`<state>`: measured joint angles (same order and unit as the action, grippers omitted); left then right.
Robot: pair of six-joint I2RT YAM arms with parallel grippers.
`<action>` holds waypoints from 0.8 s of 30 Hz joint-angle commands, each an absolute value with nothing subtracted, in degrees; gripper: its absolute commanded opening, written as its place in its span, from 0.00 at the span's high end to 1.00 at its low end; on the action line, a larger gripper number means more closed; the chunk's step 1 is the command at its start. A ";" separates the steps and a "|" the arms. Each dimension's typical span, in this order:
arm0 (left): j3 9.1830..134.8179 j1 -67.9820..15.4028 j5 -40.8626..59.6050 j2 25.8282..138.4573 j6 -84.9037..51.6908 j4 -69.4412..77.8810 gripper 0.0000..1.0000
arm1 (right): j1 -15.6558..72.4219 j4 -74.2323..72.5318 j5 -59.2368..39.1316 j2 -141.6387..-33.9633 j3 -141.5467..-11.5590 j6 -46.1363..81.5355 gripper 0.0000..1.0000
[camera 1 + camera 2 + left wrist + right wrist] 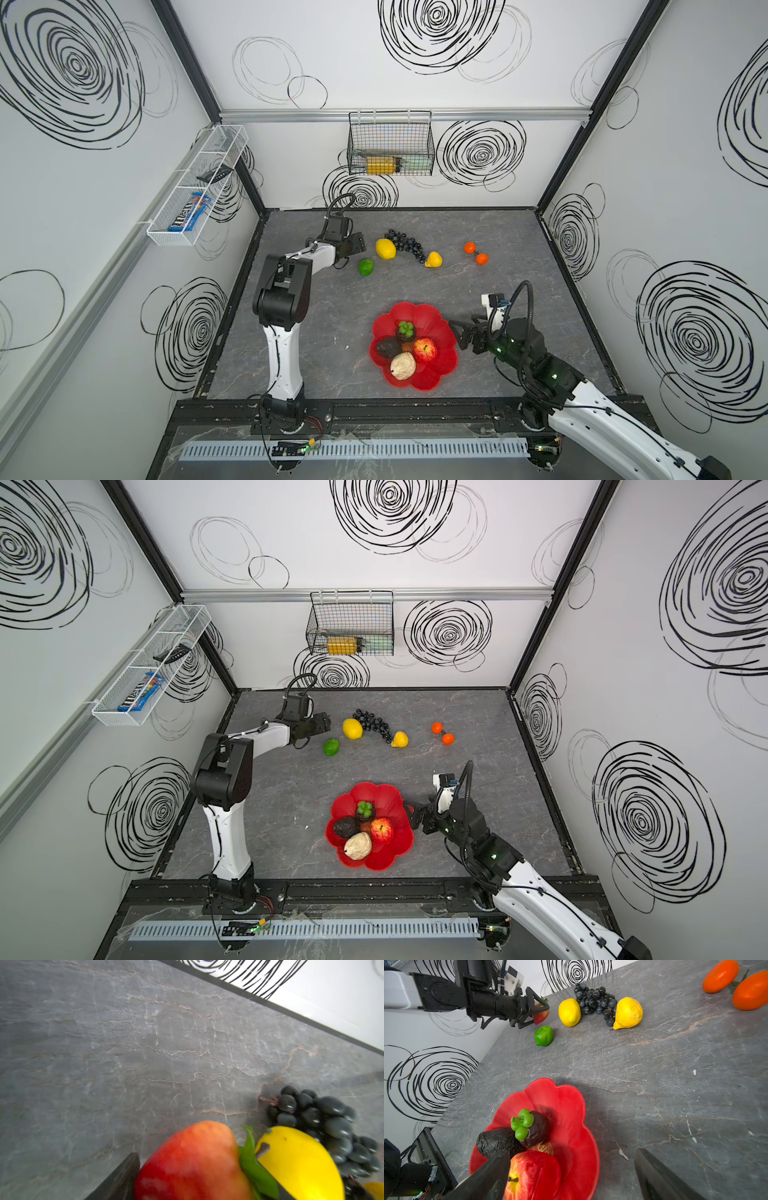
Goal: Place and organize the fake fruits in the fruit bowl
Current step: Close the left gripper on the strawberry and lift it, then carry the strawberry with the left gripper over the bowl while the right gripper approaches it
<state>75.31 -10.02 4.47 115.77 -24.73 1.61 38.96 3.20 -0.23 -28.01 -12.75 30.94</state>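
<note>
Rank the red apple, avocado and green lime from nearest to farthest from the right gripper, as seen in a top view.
1. Red apple, in the fruit bowl, on the side next to the right gripper.
2. Avocado, on the bowl's opposite side.
3. Green lime, on the table, far back left.

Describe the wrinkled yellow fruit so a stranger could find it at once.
Beyond the red bowl, toward the back wall, lies a curved bunch of black grapes with a yellow fruit at each end. Take the wrinkled lemon at the end nearer the two oranges; it is rough and pear-shaped, the other lemon smooth and oval.
</note>
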 commanded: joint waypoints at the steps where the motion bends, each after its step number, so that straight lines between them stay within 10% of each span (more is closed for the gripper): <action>1: 69.20 -11.68 6.06 107.24 -26.70 9.57 0.24 | 38.63 2.89 -1.08 -28.95 -16.02 31.68 0.02; 11: 46.71 -25.29 6.08 82.96 -28.55 15.46 0.25 | 38.52 5.04 -3.51 -32.69 -22.37 32.63 0.01; 24: 35.28 -48.44 -3.81 71.05 -25.78 22.25 0.26 | 38.75 4.65 -10.94 -35.76 -27.77 35.58 0.23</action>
